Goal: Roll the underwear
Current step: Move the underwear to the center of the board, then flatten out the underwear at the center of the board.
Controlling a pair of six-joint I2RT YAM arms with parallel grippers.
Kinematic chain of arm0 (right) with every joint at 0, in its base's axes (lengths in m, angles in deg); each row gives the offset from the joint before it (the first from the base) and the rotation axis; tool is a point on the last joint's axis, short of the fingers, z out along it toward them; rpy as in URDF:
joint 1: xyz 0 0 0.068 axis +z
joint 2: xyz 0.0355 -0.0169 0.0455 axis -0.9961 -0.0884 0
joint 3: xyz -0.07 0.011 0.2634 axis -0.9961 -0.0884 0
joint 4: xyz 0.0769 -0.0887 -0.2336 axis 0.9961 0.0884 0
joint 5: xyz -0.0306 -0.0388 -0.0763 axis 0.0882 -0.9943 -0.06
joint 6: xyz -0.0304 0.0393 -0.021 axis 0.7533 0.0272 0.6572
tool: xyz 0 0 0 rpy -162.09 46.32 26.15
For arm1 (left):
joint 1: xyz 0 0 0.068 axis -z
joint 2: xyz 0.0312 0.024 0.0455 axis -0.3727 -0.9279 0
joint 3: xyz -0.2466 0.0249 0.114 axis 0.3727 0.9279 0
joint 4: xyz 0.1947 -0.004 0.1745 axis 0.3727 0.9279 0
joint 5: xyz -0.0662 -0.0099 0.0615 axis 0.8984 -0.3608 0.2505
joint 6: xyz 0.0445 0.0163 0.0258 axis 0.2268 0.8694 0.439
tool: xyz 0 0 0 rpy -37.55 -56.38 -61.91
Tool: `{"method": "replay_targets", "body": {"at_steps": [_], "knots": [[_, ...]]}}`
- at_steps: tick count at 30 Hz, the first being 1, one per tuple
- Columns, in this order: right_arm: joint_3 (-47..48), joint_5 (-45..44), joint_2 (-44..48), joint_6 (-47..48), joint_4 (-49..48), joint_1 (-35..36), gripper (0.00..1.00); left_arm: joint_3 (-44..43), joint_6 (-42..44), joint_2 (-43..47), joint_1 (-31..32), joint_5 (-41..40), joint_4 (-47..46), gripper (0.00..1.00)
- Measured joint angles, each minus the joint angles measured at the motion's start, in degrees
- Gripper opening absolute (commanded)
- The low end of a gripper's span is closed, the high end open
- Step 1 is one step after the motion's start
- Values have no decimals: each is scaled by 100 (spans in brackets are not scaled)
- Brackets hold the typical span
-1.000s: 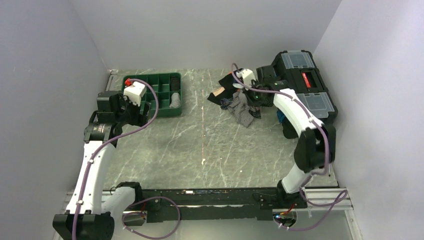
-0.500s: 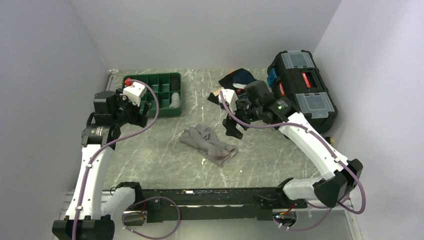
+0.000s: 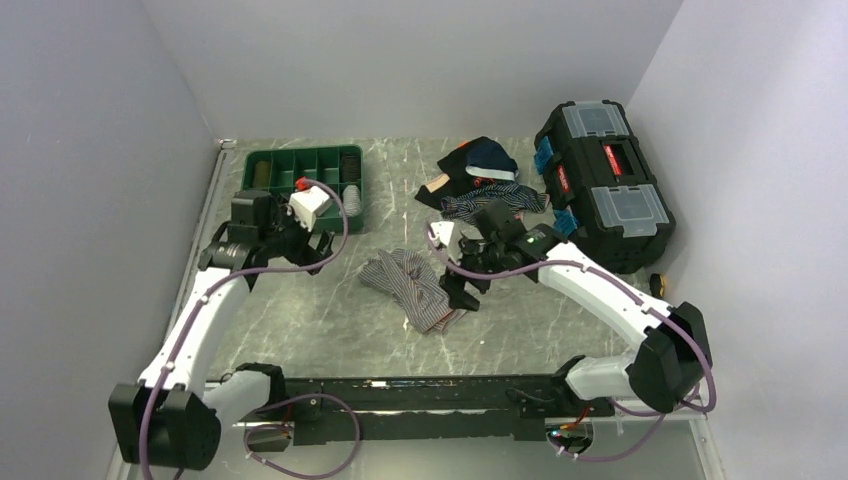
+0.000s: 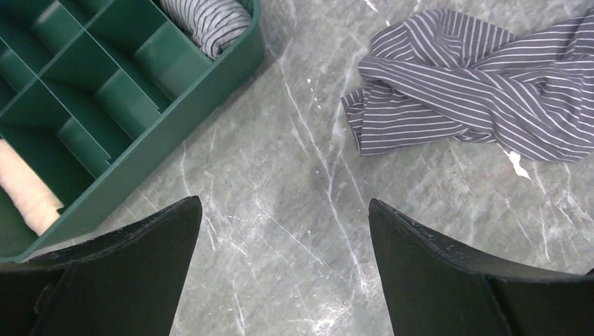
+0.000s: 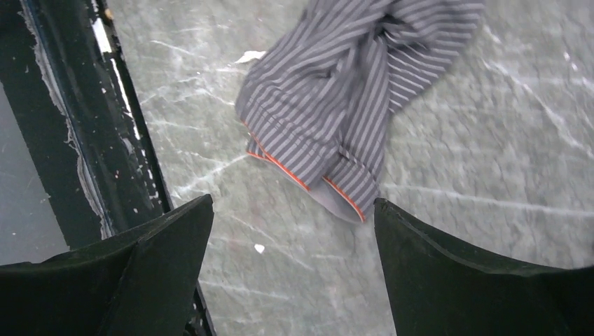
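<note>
Change: the underwear (image 3: 413, 287) is out of the clothes pile (image 3: 482, 170) at upper centre of the top view and now lies loose on the surface (image 3: 330, 325), mid-frame, crumpled and twisted, not flat. The right gripper (image 3: 462, 292) has let it go and hovers just right of the heap. Its wrist view shows jaws spread wide with nothing between them, and the orange-edged hem lies just beyond the tips at upper centre of that frame. The left gripper (image 4: 284, 206) is still beside the green tray (image 3: 300, 152), jaws also wide apart and empty. It hovers over bare marble with the cloth at upper right of its view, near but not touching. The tray at upper left holds one striped roll (image 4: 210, 21) and a pale roll (image 4: 24, 185) in separate compartments. A black toolbox (image 3: 605, 180) sits at upper right. For the task: the fetch step looks done, the garment is in the work area between both arms, rolling is not started. Likely next is spreading it flat, since bunched thin cloth will not roll tidy; both arms look placed to take opposite edges. Risk: thin fabric drags and refolds when pulled.
</note>
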Motion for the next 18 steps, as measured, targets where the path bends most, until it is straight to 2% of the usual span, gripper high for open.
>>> {"method": "replay_targets", "body": {"at_steps": [7,13,18], "knots": [[-518,-555,-120,199,-730,1209,80,-278,-289,-772,-83,-70,68,94],[-623,-1491,-911,509,-1233,2236,74,-507,-474,-846,-284,-70,170,94],[-619,-2168,-1596,713,-1565,2616,71,-546,-525,-846,-455,-129,262,94]]}}
